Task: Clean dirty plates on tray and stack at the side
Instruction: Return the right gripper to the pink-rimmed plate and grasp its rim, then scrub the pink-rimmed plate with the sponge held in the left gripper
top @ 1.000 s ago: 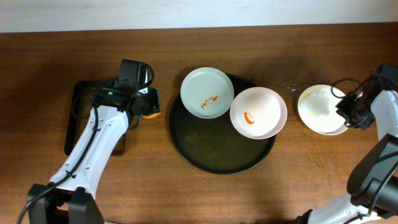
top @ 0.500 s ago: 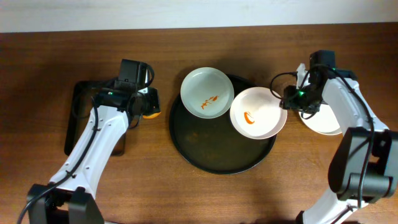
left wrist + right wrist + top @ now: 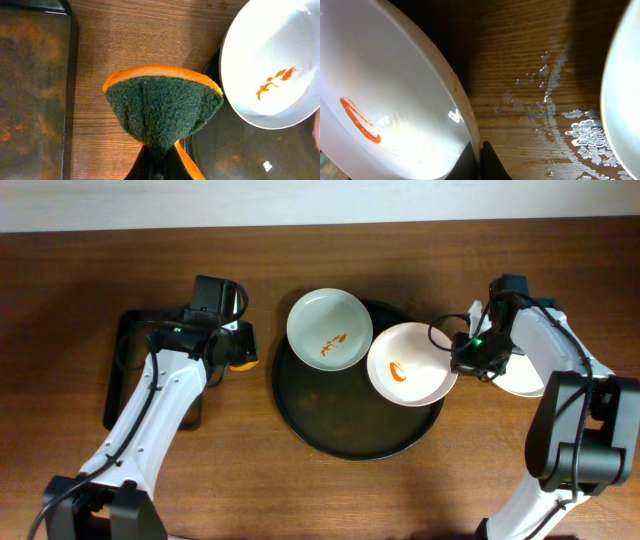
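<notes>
The round black tray [image 3: 340, 415] lies at the table's middle. A white plate with an orange smear [image 3: 330, 328] rests on its upper left rim; it also shows in the left wrist view [image 3: 272, 60]. A second smeared plate [image 3: 408, 363] lies on the tray's right side. My right gripper [image 3: 462, 358] is shut on its right rim, seen in the right wrist view [image 3: 479, 150] with the plate [image 3: 390, 105]. A third white plate [image 3: 525, 370] lies on the table to the right, partly under my right arm. My left gripper [image 3: 238, 352] is shut on an orange-green sponge [image 3: 162, 107] left of the tray.
A dark rectangular tray [image 3: 125, 375] lies at the left under my left arm, seen too in the left wrist view [image 3: 32, 85]. Water drops [image 3: 560, 120] wet the wood between the right plates.
My right arm swung in from the far right to the middle plate's right rim and closed on it. That plate and the left one shifted slightly left. My left arm stayed still.
</notes>
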You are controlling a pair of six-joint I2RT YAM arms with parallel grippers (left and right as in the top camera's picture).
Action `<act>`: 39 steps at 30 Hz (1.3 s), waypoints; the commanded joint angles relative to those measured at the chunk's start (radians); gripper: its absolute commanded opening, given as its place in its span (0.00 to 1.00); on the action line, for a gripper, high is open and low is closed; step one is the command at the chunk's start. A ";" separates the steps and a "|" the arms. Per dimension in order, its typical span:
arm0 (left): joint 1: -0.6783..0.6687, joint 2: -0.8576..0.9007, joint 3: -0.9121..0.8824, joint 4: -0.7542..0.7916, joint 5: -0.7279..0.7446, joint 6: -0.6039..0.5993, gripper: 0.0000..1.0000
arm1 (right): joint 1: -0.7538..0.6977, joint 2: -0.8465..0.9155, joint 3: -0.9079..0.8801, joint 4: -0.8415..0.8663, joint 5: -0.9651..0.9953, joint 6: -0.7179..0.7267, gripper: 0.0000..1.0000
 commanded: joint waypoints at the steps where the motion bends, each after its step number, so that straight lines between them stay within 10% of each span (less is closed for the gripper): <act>1: 0.002 -0.029 0.021 -0.001 0.024 -0.009 0.01 | 0.006 0.003 -0.007 -0.055 -0.005 -0.003 0.04; 21: -0.437 0.236 0.017 0.257 0.450 -0.199 0.01 | 0.225 0.002 -0.008 -0.264 -0.001 0.103 0.04; 32: -0.576 0.368 0.017 0.301 0.455 -0.219 0.01 | 0.225 0.002 -0.007 -0.249 -0.001 0.103 0.04; 39: -0.576 0.403 0.017 0.265 0.129 -0.174 0.01 | 0.225 0.002 -0.008 -0.250 -0.001 0.103 0.04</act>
